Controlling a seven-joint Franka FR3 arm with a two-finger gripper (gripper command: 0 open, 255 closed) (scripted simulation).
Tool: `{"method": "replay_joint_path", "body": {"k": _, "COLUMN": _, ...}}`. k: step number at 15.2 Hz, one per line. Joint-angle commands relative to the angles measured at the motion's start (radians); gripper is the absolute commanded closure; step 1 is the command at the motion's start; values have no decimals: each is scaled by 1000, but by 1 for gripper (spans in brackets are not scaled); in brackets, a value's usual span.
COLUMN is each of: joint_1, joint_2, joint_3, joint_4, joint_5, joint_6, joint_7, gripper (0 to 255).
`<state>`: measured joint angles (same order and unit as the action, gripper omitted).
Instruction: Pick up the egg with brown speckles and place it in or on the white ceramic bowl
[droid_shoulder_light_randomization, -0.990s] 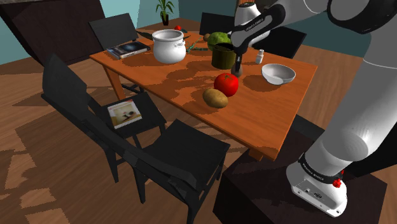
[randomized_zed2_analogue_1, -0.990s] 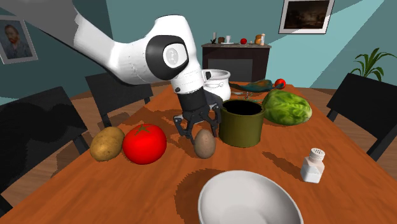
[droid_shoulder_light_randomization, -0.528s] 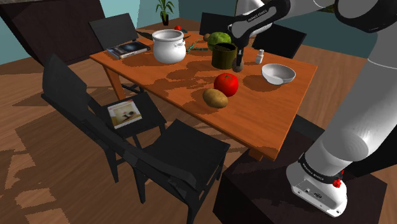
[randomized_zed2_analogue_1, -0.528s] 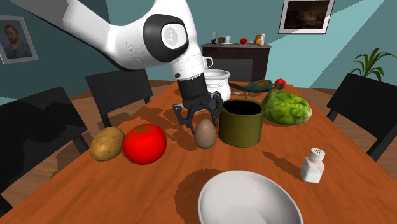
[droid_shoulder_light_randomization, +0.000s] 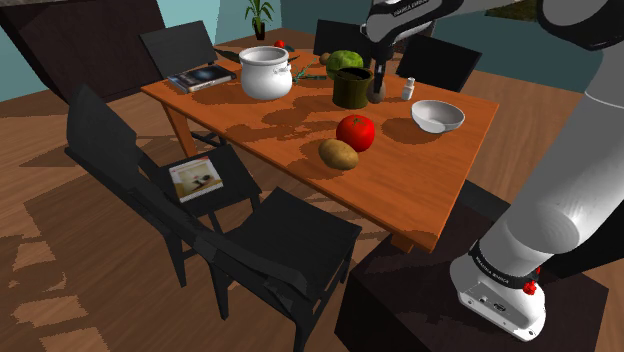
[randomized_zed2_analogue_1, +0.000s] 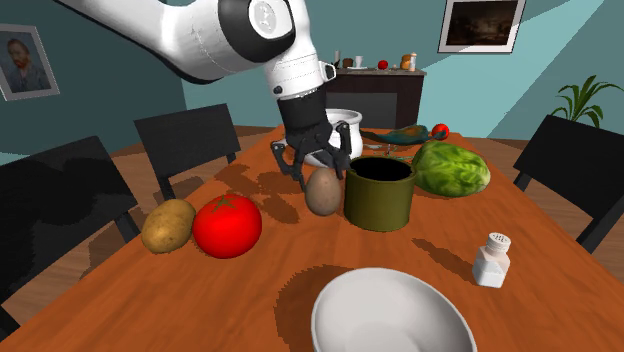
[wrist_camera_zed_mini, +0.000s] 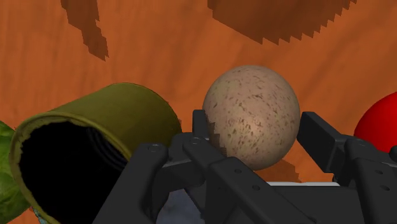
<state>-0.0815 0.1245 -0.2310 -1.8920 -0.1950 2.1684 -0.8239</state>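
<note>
A tan egg with brown speckles (randomized_zed2_analogue_1: 322, 193) hangs just above the orange wooden table (randomized_zed2_analogue_1: 250, 290), beside an olive-green cup (randomized_zed2_analogue_1: 379, 193). My black gripper (randomized_zed2_analogue_1: 321, 170) comes down from above and is shut on the egg. In the wrist view the egg (wrist_camera_zed_mini: 251, 114) sits clasped between the two fingers (wrist_camera_zed_mini: 201, 130), with the gripper (wrist_camera_zed_mini: 254, 141) right behind it. The white bowl (randomized_zed2_analogue_1: 390, 322) stands empty at the near end of the table in the second exterior view. From the shoulder, the gripper (droid_shoulder_light_randomization: 377, 84) holds the egg (droid_shoulder_light_randomization: 376, 96) between the cup (droid_shoulder_light_randomization: 352, 88) and the bowl (droid_shoulder_light_randomization: 438, 116).
A red tomato (randomized_zed2_analogue_1: 227, 226) and a potato (randomized_zed2_analogue_1: 167, 225) lie to the second exterior view's left of the egg. A salt shaker (randomized_zed2_analogue_1: 491, 260), a lettuce (randomized_zed2_analogue_1: 450, 167) and a white pot (randomized_zed2_analogue_1: 340, 128) also stand on the table. Black chairs (droid_shoulder_light_randomization: 270, 240) surround it.
The gripper has risen with the egg clasped in it, lifting it off the table beside the olive cup. Nothing else has moved.
</note>
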Motion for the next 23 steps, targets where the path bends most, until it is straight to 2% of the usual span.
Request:
{"method": "replay_joint_path", "body": {"k": 1, "joint_1": 2, "joint_2": -10, "joint_3": 1, "joint_4": 15, "joint_5": 0, "joint_6": -25, "joint_7": -2, "gripper": 255}}
{"method": "replay_joint_path", "body": {"k": 9, "joint_1": 4, "joint_2": -30, "joint_3": 2, "joint_4": 95, "joint_5": 5, "joint_6": -124, "joint_7": -19, "gripper": 255}}
{"method": "replay_joint_path", "body": {"k": 16, "joint_1": -60, "joint_2": -176, "joint_3": -60, "joint_4": -62, "joint_5": -14, "joint_6": -87, "joint_7": -137, "gripper": 255}}
{"method": "replay_joint_path", "body": {"k": 23, "joint_1": -128, "joint_2": -286, "joint_3": -138, "joint_4": -159, "joint_5": -33, "joint_6": -71, "joint_7": -273, "gripper": 255}}
